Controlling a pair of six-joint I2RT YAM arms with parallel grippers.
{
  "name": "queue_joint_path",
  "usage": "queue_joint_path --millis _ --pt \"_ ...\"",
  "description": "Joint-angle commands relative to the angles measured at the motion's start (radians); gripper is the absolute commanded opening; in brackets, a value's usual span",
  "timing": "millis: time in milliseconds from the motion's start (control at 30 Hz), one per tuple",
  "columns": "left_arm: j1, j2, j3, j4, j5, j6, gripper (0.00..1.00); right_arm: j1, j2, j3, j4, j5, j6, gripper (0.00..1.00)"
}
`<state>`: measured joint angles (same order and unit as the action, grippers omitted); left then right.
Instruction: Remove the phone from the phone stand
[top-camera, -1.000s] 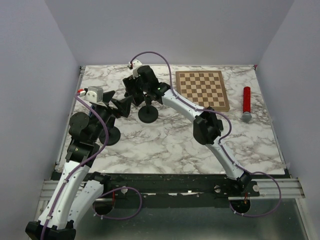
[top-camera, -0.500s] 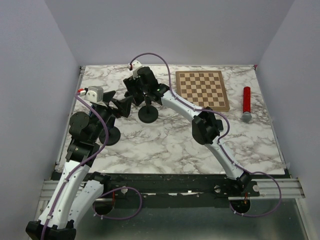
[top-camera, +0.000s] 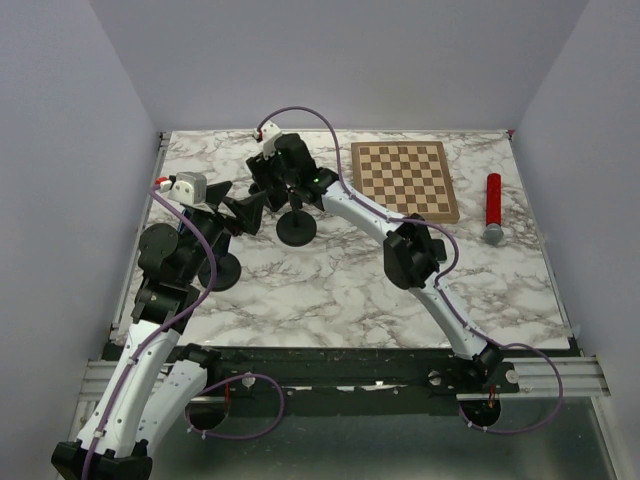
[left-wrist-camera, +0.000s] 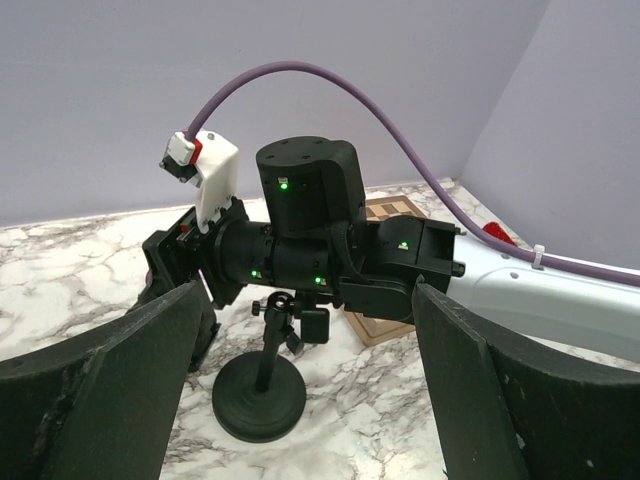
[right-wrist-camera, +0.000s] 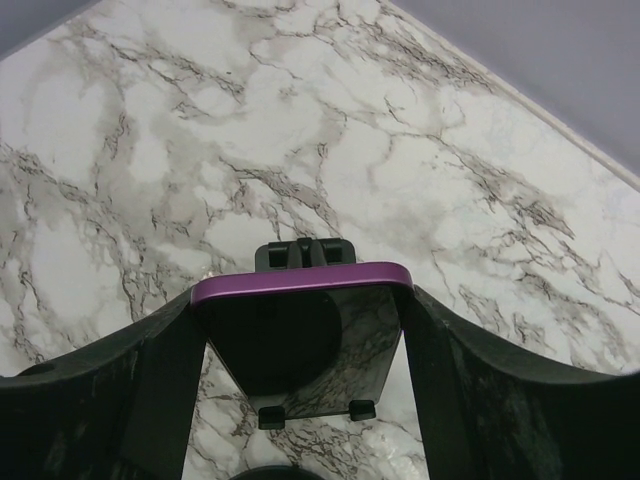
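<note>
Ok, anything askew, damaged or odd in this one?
Nothing stands out. The phone sits square in the stand, which is upright, with the right gripper at the phone's sides. The chessboard lies flat; nothing is spilled.

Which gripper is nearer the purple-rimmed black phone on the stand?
Right. The right gripper straddles the purple-rimmed black phone, fingers against both its side edges. The left gripper hangs open beside the black phone stand, apart from it.

Showing purple-rimmed phone (right-wrist-camera: 300, 283), black phone stand (left-wrist-camera: 260, 398), grey-veined white marble table (top-camera: 330, 290), brown-and-tan chequered board (top-camera: 404, 180), red cylinder (top-camera: 493, 200).
</note>
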<state>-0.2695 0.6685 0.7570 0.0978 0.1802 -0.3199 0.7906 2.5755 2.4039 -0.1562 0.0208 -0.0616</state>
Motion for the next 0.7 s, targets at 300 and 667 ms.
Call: queue_joint_path --millis 300,667 --pt "0.006 0.0 0.004 0.026 0.031 -0.013 0.93 0.007 -0.03 -0.033 0.036 0.009 -0.034 0.33" --pt "0.006 0.0 0.001 0.029 0.033 -0.015 0.93 0.007 -0.138 0.029 0.018 0.142 0.056 0.06"
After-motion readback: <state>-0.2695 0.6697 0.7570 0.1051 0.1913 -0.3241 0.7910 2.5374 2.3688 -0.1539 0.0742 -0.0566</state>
